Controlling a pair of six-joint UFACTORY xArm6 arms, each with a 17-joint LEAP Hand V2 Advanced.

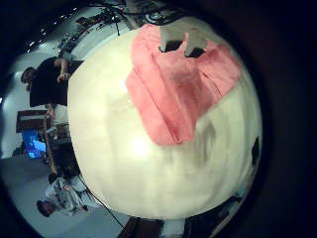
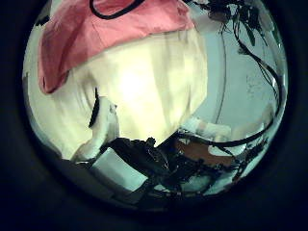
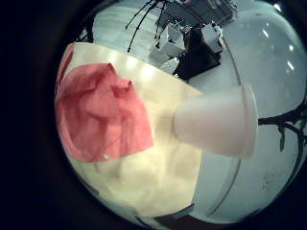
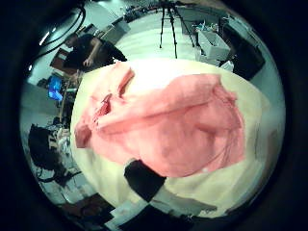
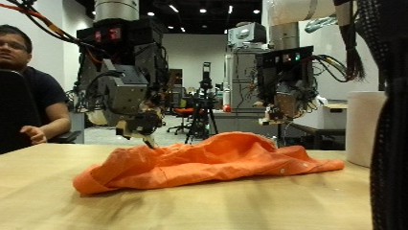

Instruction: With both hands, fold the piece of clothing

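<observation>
An orange piece of clothing point(image 5: 204, 161) lies crumpled in a long heap on the wooden table point(image 5: 192, 206). My left hand point(image 5: 124, 96) hangs above one end of it and does not touch it; its fingers are relaxed and hold nothing. My right hand point(image 5: 283, 91) hangs above the other end, also clear of the cloth, with relaxed fingers. The clothing lies spread on the table in the left little finger side palm view point(image 1: 178, 84), the left thumb side palm view point(image 2: 106, 34), the right little finger side palm view point(image 3: 96, 110) and the right thumb side palm view point(image 4: 164, 120).
A tall white cylinder point(image 5: 366, 125) stands on the table beyond the right hand's end of the clothing; it also shows in the right little finger side palm view point(image 3: 216, 120). Bare table lies in front of the clothing. Lab equipment stands behind the table.
</observation>
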